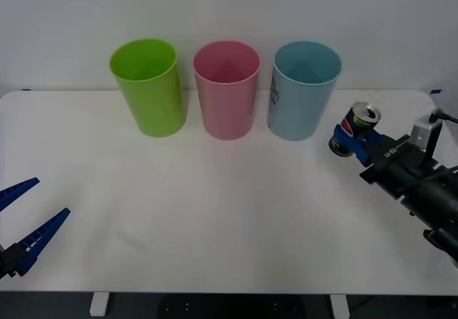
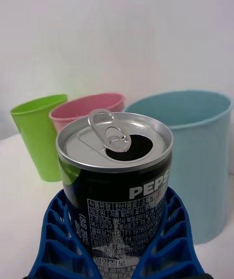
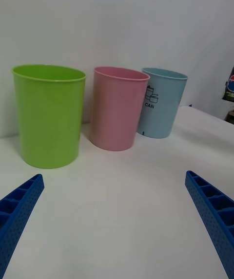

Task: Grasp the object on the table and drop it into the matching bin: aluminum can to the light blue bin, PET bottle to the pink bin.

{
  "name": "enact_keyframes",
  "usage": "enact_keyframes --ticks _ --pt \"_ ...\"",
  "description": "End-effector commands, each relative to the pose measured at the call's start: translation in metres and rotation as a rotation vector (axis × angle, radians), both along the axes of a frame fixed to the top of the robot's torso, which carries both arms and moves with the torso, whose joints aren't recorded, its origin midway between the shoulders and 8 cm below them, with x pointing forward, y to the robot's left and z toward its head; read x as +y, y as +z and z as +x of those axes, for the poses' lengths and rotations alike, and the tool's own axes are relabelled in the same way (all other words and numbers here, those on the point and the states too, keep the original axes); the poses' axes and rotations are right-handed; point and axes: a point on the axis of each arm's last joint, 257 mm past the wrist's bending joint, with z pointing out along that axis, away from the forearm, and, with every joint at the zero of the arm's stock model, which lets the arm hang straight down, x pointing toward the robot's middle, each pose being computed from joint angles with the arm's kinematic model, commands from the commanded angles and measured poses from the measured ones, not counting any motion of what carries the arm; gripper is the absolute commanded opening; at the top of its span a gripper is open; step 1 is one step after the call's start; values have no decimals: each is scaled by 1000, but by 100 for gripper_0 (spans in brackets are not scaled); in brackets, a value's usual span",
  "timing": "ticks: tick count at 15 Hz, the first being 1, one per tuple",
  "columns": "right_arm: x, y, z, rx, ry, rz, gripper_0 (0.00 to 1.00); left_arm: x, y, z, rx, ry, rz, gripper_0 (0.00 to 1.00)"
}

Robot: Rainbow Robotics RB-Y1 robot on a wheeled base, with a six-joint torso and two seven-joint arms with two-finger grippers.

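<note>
Can [image 1: 356,129] clamped in right gripper [image 1: 351,141], lifted beside light blue bin [image 1: 304,90]; lower body hidden behind blue fingers [image 2: 168,240]. Left gripper [image 1: 23,222] spread wide over table [image 1: 215,212], partly cut off at edge.

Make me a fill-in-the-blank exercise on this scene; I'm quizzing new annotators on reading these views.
1. The can is held in the ____ hand.
2. The bin standing nearest the can is the ____ one.
3. The pink bin stands between the light blue bin and the ____ bin.
4. The left hand, high over the table, has its fingers ____.

Missing words: right; light blue; green; open
</note>
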Motion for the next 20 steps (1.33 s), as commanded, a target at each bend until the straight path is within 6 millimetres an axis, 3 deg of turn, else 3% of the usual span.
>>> enact_keyframes --ticks 1,9,16,20 --pt "3 29 -2 -7 40 15 0 0 0 0 0 0 0 100" --pt "-1 89 30 -94 61 -72 0 0 0 0 0 0 0 100" --pt "-2 104 97 -101 13 -111 0 0 0 0 0 0 0 100" --pt "12 104 126 -93 -4 -127 0 0 0 0 0 0 0 100"
